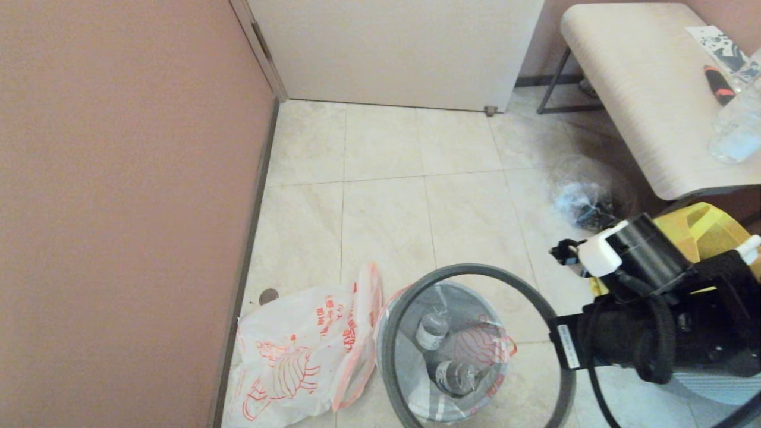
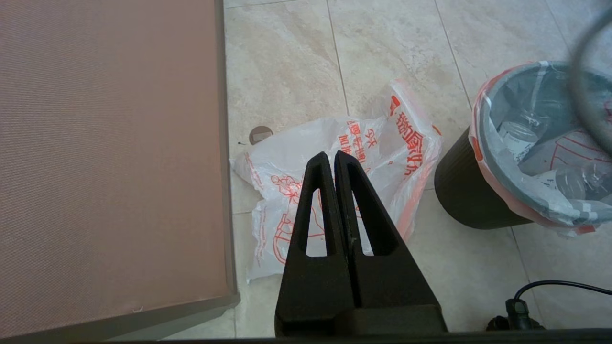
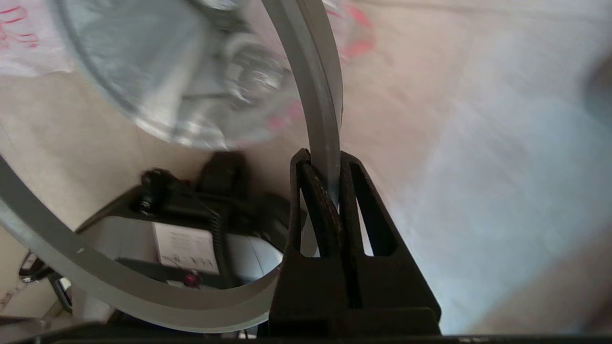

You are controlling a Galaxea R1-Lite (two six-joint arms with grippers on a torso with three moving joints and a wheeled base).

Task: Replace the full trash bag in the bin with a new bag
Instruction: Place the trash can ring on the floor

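Note:
The black bin (image 2: 466, 191) stands on the tiled floor, lined with the full trash bag (image 1: 475, 345), whose clear bottles show through. The bin's grey hoop (image 1: 475, 268) is off the bin and hangs tilted above it. My right gripper (image 3: 325, 165) is shut on the hoop (image 3: 315, 95) at its right side, beside the bin (image 1: 556, 342). The new bag (image 1: 297, 351) lies flat and limp on the floor left of the bin, against the wall. My left gripper (image 2: 331, 155) hovers above the new bag (image 2: 287, 157), shut and empty. It is out of the head view.
A pink wall (image 1: 119, 178) runs along the left, with a white door (image 1: 392, 53) at the back. A bench (image 1: 630, 89) at the right carries a bottle (image 1: 737, 125). The yellow tote (image 1: 707, 226) and a clear bag (image 1: 585, 199) lie beside it. A cable (image 2: 550, 286) runs along the floor.

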